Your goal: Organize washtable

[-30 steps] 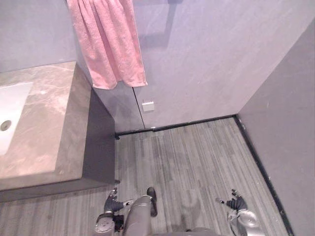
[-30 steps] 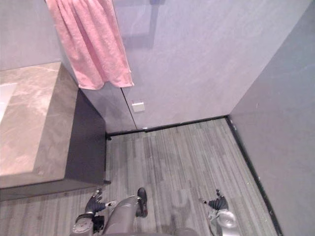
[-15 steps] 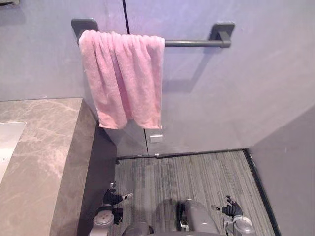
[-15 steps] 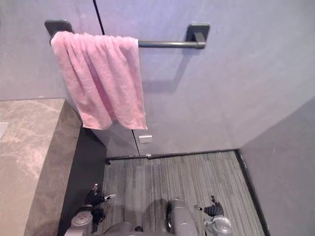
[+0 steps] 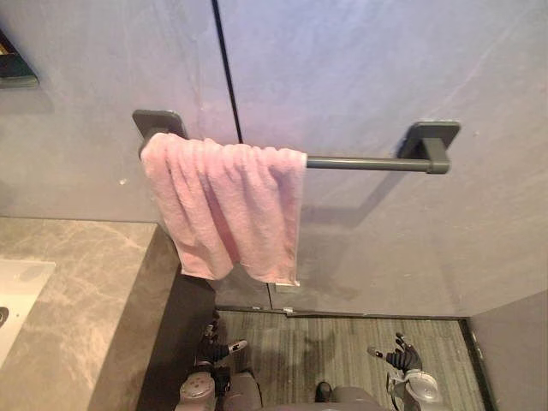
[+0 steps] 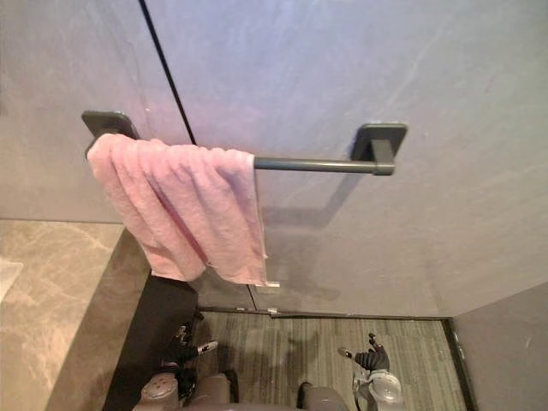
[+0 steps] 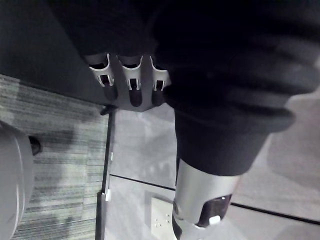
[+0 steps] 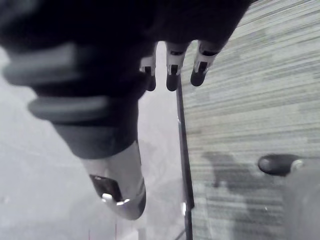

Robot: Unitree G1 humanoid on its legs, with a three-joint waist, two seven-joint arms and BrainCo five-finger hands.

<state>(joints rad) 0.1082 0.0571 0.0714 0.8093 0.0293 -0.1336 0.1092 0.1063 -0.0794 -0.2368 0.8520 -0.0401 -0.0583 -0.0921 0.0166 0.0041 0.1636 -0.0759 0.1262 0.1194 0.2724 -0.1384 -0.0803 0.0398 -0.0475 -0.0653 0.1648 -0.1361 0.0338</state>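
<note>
Grey wall (image 5: 360, 68) ahead, dark seam running down it. Marble surface (image 5: 86, 291) of the washtable at my lower left, dark cabinet side (image 5: 184, 330) under its right edge. Grey striped floor (image 5: 342, 351) below, between the cabinet and a side wall. Pink towel (image 5: 227, 205) draped and bunched over the left end of the towel bar (image 5: 360, 163), its bottom hem hanging just past the surface's right edge; the rest of the bar is bare up to the right bracket. White sink (image 5: 17, 291) is set into the surface, well away from that right edge. My left hand (image 5: 216, 349) hangs low by the cabinet side, fingers (image 7: 130, 85) relaxed, nothing in them. My right hand (image 5: 398, 355) is low over the floor, fingers (image 8: 172, 75) loose and spread, empty. Small wall plate (image 7: 162, 220) sits low on the wall
</note>
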